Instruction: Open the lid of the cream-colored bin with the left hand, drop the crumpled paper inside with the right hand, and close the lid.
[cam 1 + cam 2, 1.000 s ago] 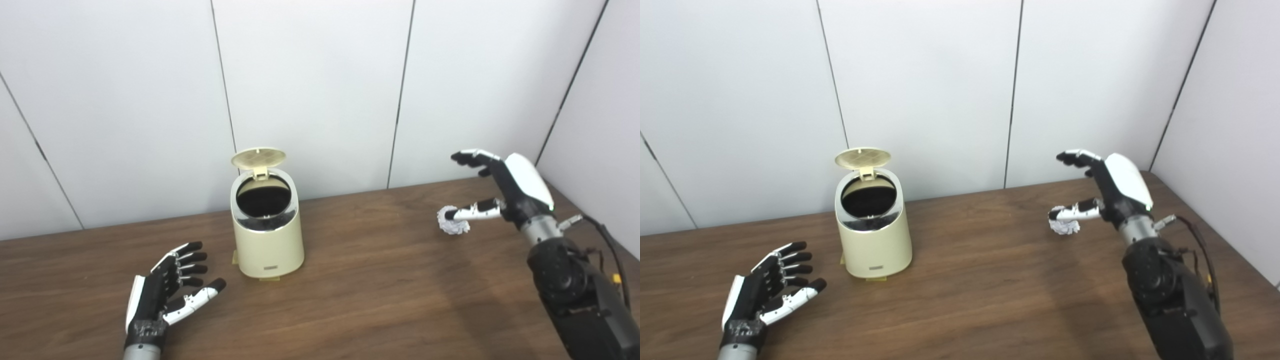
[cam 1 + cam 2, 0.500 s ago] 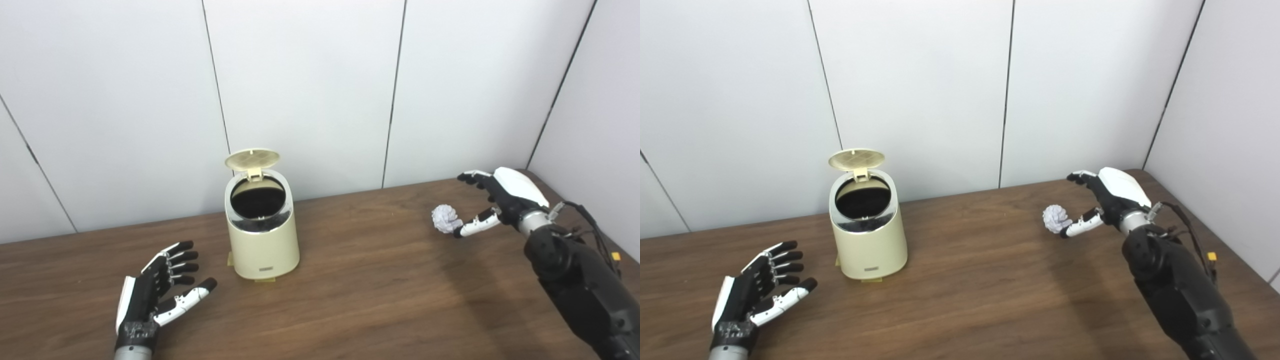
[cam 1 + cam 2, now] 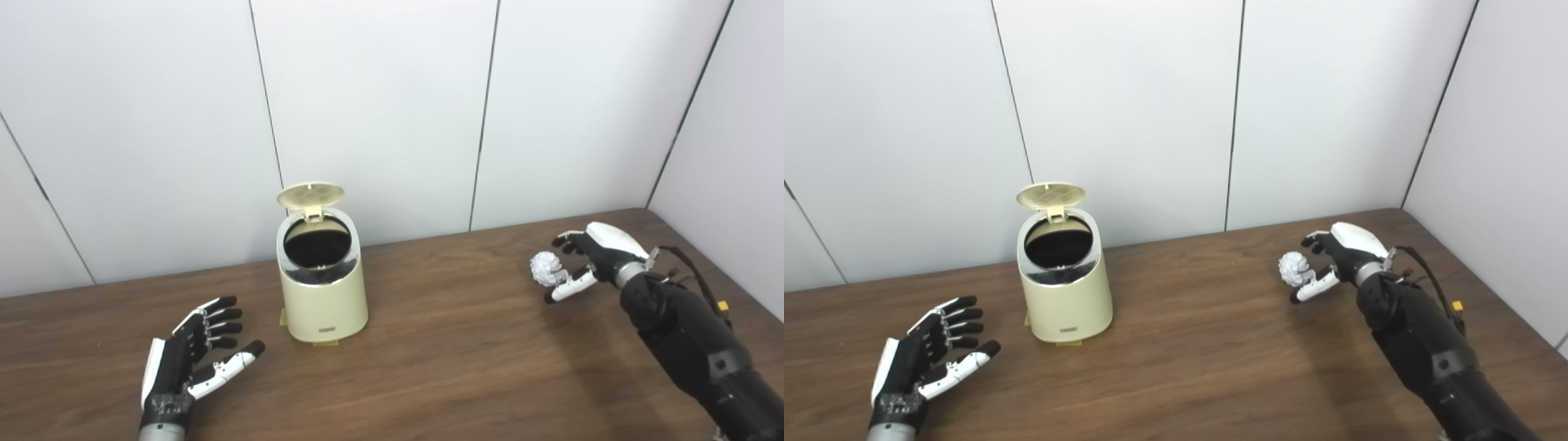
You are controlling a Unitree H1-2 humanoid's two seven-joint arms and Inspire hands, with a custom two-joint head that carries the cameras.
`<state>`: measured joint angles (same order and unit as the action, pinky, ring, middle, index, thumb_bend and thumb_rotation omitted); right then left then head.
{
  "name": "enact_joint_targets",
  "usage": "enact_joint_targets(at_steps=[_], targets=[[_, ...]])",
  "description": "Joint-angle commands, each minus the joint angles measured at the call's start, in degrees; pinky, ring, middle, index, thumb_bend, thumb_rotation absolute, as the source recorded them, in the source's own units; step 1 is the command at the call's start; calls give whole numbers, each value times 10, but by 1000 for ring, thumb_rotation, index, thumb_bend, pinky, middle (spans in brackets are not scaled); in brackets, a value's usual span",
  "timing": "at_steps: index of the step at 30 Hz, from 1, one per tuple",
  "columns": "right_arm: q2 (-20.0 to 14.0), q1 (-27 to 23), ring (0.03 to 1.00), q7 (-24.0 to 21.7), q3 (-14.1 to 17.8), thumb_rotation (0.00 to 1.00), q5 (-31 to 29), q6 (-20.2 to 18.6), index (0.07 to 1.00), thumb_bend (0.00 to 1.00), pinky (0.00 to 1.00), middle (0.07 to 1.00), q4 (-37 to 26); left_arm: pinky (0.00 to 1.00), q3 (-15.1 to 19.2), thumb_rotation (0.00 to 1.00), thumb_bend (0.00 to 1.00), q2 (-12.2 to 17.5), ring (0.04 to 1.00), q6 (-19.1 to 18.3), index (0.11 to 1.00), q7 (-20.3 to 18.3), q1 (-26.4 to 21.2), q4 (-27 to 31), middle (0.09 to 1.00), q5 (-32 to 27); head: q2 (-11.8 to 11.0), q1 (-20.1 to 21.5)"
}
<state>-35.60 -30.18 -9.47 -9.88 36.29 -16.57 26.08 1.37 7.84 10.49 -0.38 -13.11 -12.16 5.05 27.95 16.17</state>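
Upright bin [image 3: 323, 288], lid [image 3: 310, 193] raised, mouth tilted toward camera.

The small plastic bin [image 3: 323, 294] is cream with a grid-patterned lid [image 3: 310, 194] and black interior. The crumpled paper ball [image 3: 544, 268] is white. Both robot hands [image 3: 190, 361] [image 3: 591, 257] are black and white; the wooden table [image 3: 465, 355] is dark brown.

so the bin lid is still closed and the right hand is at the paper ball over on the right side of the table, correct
Not quite: the lid of the cream-colored bin is open, tipped back above the dark opening, as the left eye view shows. The rest holds: the right hand is at the crumpled paper on the table's right side.
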Motion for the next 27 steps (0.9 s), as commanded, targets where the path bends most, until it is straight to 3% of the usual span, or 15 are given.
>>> enact_joint_targets(at_steps=[1,9,12,14,15,17,21,25,27], targets=[[-12,-35,780,20,-2,295,4,24,791,919,700,758,-1,603,-1,171,784,4,674,10,785,3,2,-1,723,3,0,0],[-14,-40,724,29,-15,284,2,50,772,914,727,709,16,601,-1,170,786,4,670,4,783,1,2,4,720,3,2,-1],[-22,-38,658,24,-20,183,1,68,723,837,670,675,12,601,-1,172,782,4,672,3,787,1,4,7,723,2,6,-2],[-26,-34,701,25,-20,83,5,68,661,795,766,660,2,601,-1,165,775,3,670,-1,783,0,5,10,722,1,6,-3],[-27,-32,720,26,-20,111,7,68,562,632,805,654,-3,600,-2,163,770,3,670,-2,783,-1,5,11,722,2,6,-3],[-27,-32,722,35,-21,127,8,78,503,538,820,646,8,608,-3,169,769,3,676,-7,786,-1,5,12,726,3,6,-3],[-27,-25,637,40,-20,13,17,77,471,526,756,536,-13,612,-4,180,773,5,682,-6,786,-3,6,14,728,3,11,-6],[-31,-30,642,40,-26,0,28,82,471,528,860,510,-8,591,-5,191,782,5,667,-5,782,0,6,15,721,7,14,-9],[-37,-31,636,34,-32,0,39,83,474,528,861,505,-17,599,-5,190,781,5,673,-11,782,0,6,18,724,9,15,-10]])
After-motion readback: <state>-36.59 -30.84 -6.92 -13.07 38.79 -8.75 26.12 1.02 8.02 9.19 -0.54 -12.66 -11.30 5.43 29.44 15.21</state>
